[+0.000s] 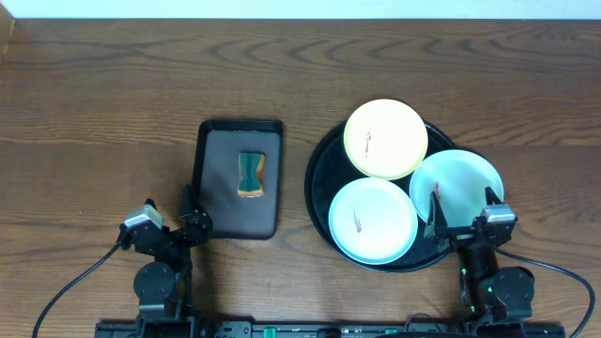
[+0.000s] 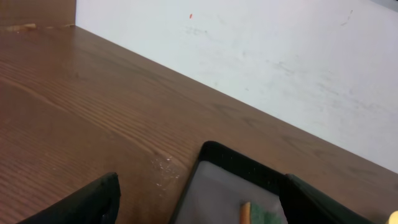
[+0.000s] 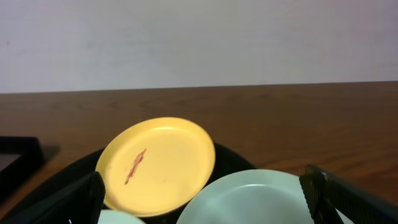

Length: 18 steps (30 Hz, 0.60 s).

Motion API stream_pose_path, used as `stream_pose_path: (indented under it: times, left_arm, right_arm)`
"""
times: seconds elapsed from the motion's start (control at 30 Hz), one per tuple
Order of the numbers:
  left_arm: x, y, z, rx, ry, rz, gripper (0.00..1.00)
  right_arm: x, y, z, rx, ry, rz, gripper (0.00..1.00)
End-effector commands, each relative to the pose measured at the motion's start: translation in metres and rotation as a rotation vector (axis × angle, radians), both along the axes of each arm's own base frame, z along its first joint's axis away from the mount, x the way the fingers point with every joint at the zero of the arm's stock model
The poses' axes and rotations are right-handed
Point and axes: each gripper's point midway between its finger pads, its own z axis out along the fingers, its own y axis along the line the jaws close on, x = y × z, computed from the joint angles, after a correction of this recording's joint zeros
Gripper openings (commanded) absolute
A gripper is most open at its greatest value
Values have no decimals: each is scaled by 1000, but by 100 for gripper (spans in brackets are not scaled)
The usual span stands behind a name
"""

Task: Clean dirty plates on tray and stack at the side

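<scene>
The round black tray [image 1: 321, 176] sits right of centre and holds three plates. The pale yellow plate [image 1: 385, 139] [image 3: 161, 165] lies at the back with a reddish-brown smear. One mint plate [image 1: 373, 221] lies front left with a small smear; the other mint plate [image 1: 455, 186] [image 3: 261, 199] lies at the right. My right gripper [image 1: 462, 207] [image 3: 202, 205] is open over the near edge of the right mint plate, holding nothing. My left gripper [image 1: 172, 208] [image 2: 199, 208] is open and empty, by the near left corner of a rectangular tray.
A small black rectangular tray [image 1: 218, 178] [image 2: 236, 160] lies left of centre with a green and orange sponge [image 1: 251, 175] [image 2: 258, 214] on it. Bare wooden table [image 1: 94, 122] spreads to the left and along the back, ending at a white wall [image 2: 280, 56].
</scene>
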Motion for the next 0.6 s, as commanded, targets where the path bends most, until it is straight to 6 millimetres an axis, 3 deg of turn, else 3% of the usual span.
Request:
stream_pose_path:
  times: [0.0, 0.13, 0.3, 0.43, 0.57]
  left_arm:
    - [-1, 4, -17, 4, 44, 21, 82]
    - [1, -1, -11, 0, 19, -10, 82]
    - [0, -3, -19, -2, 51, -18, 82]
    - [0, -3, -18, -2, 47, -20, 82]
    - [2, -9, -9, -4, 10, -51, 82]
  right_arm:
    - [1, -6, 3, -7, -17, -36, 99]
    - [1, -5, 16, 88, -58, -29, 99]
    - [1, -11, 26, 89, -101, -63, 99]
    - [0, -1, 25, 89, -96, -2, 99]
    - [1, -4, 14, 84, -51, -27, 99]
